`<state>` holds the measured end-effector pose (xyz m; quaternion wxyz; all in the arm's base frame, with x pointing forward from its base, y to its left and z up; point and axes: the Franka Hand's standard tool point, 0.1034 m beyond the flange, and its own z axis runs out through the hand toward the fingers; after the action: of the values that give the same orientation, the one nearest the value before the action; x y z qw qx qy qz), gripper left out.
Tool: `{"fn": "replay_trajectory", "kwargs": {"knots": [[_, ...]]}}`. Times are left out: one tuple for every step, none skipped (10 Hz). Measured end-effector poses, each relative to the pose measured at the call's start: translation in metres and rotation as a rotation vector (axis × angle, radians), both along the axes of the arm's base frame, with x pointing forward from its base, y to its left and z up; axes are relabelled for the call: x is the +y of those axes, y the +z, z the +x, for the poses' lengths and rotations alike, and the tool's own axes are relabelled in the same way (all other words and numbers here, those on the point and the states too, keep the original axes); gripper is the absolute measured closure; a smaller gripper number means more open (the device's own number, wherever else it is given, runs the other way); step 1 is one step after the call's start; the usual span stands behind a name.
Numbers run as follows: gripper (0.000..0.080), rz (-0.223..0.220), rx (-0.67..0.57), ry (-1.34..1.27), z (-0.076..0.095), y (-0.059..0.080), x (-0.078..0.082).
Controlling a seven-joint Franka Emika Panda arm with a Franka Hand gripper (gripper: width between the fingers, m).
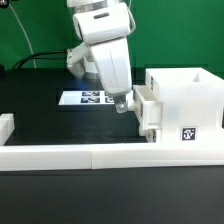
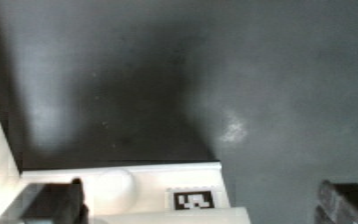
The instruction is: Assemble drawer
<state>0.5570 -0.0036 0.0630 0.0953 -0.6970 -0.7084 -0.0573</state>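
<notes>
The drawer's tall white housing (image 1: 185, 100) stands at the exterior view's right, with a square tag (image 1: 187, 133) on its front. One small white tray (image 1: 148, 110) sticks out of the housing's left side, partly pushed in. My gripper (image 1: 122, 103) hangs just left of that tray, tilted toward it. In the wrist view the tray (image 2: 149, 188) and its tag (image 2: 195, 198) lie between my fingers (image 2: 55, 203), which stand wide apart. The gripper (image 2: 202, 205) is open, and the far finger is clear of the tray. I see a second tray below it, pushed in.
The long low white bar (image 1: 100, 152) runs along the front, with a short end piece (image 1: 5, 128) at the exterior view's left. The marker board (image 1: 88, 98) lies flat behind my gripper. The table (image 2: 176, 80) is black.
</notes>
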Motion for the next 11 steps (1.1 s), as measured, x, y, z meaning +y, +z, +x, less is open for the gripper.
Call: {"fn": "replay_trajectory", "kwargs": {"knots": [[0.0151, 0.005, 0.003, 0.006, 0.001, -0.003, 0.004], [0.0151, 0.012, 0.006, 0.008, 0.002, -0.006, 0.007], [0.0151, 0.017, 0.009, 0.008, 0.002, -0.009, 0.012], [0.0151, 0.021, 0.010, 0.010, 0.002, -0.009, 0.018], [0.0151, 0.024, 0.009, 0.013, 0.001, -0.010, 0.024], [0.0151, 0.020, 0.009, -0.011, 0.002, -0.010, 0.025], [0.0151, 0.018, 0.005, -0.028, 0.002, -0.010, 0.025], [0.0151, 0.016, -0.003, -0.032, 0.002, -0.011, 0.025], [0.0151, 0.016, -0.003, -0.033, 0.002, -0.012, 0.024], [0.0151, 0.015, -0.002, -0.033, 0.002, -0.012, 0.024], [0.0151, 0.015, -0.002, -0.034, 0.002, -0.012, 0.024]]}}
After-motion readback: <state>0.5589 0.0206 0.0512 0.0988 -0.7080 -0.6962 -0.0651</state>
